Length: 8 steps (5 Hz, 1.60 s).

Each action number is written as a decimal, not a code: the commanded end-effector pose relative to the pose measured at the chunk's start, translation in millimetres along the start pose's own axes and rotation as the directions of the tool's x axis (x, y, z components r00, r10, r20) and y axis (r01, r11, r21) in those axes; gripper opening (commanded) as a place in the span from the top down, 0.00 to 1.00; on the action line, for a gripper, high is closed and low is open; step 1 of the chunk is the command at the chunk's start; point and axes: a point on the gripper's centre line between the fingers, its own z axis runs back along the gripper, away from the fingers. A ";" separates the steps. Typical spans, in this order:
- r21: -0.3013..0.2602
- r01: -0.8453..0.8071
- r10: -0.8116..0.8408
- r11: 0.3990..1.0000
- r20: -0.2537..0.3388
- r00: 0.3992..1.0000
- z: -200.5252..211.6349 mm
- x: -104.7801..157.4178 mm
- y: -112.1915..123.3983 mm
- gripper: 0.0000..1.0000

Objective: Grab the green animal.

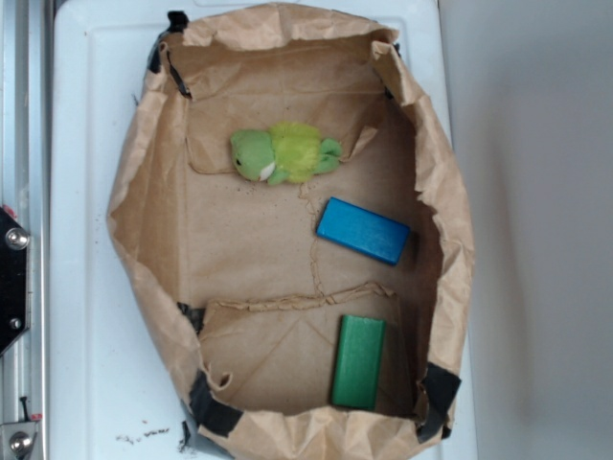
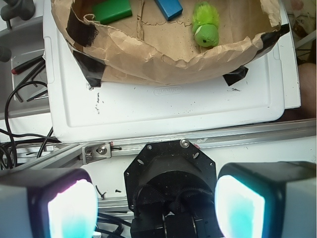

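You will find no legible text here. The white tray (image 2: 168,106) carries a small embossed mark near its middle in the wrist view, but it is too faint to read.

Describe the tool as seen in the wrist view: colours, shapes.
The tool has two blocky grey fingers with translucent pads that look cyan-white, pink at the edges. Beyond them, not part of the tool, is the robot's black polygonal base with a silver screw on top.

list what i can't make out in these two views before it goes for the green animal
- Green block: wrist view, the top edge cuts it off.
- Blue block: wrist view, also cut by the top edge.
- Gripper: absent from the exterior view.
- Fingers: wrist view, blurred, bottom edge cuts them.
- Green animal: face too small to read.
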 end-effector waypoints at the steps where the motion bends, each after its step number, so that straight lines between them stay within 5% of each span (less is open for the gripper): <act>1: 0.000 0.000 0.000 1.000 0.000 1.000 0.0 0.0 0.0 0.00; 3: 0.091 0.006 -0.010 0.996 0.052 0.999 -51.3 73.9 23.8 0.00; 6: 0.065 0.092 -0.098 0.994 0.091 0.991 -101.2 131.8 62.0 0.00; 8: 0.051 0.131 -0.135 0.990 0.082 0.987 -127.5 144.1 78.3 0.00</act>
